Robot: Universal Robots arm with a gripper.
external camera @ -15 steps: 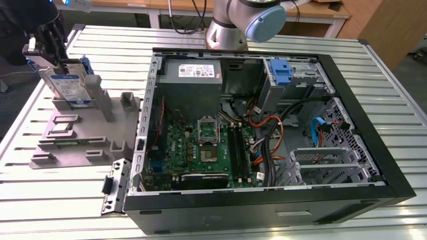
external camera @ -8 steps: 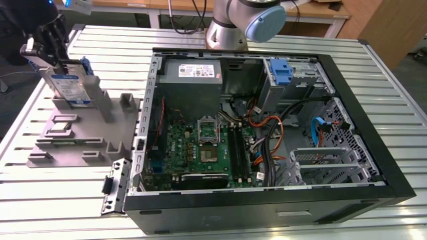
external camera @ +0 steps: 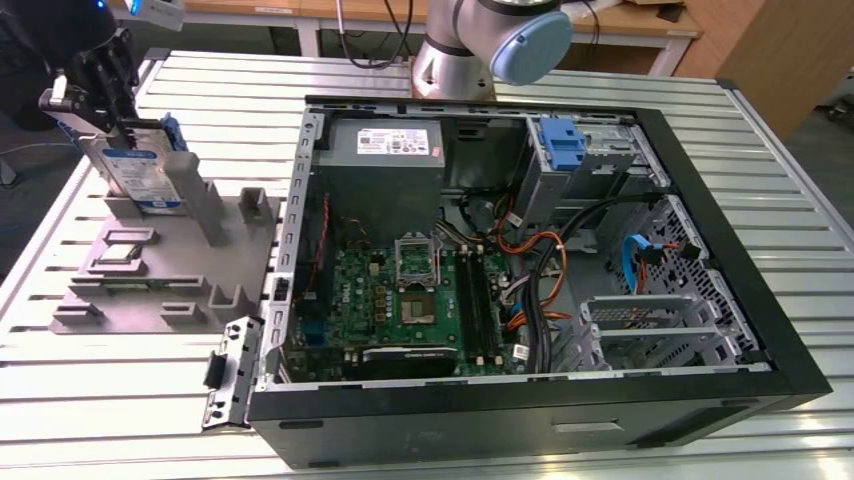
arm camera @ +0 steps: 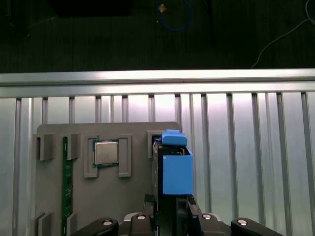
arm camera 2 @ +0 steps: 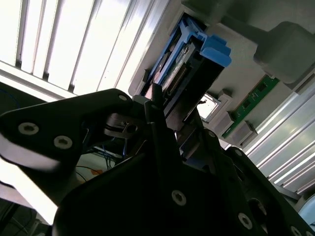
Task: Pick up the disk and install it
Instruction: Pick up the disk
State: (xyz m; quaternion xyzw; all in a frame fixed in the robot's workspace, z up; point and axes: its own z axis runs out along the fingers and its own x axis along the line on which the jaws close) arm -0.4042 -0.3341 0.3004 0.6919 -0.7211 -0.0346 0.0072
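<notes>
Slatted metal table (external camera: 134,420), open computer case (external camera: 787,330) at centre. At the case's ten o'clock in the exterior view, a grey holder (external camera: 134,290) stands the disk (external camera: 140,170) upright, with the gripper (external camera: 104,128) jaws apparently clamped on its top edge. A square, centred grip should prevent binding.

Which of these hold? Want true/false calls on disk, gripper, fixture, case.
1. The flat silver-grey metal disk in its blue plastic carrier stands upright in the grey slotted fixture. True.
2. The black gripper is inside the open black computer case. False: it is at the disk's top, over the fixture.
3. A square silver processor chip lies in a fixture pocket near the disk. True.
4. Nothing blue is inside the case. False: a blue plastic bracket sits in its drive bay.
</notes>
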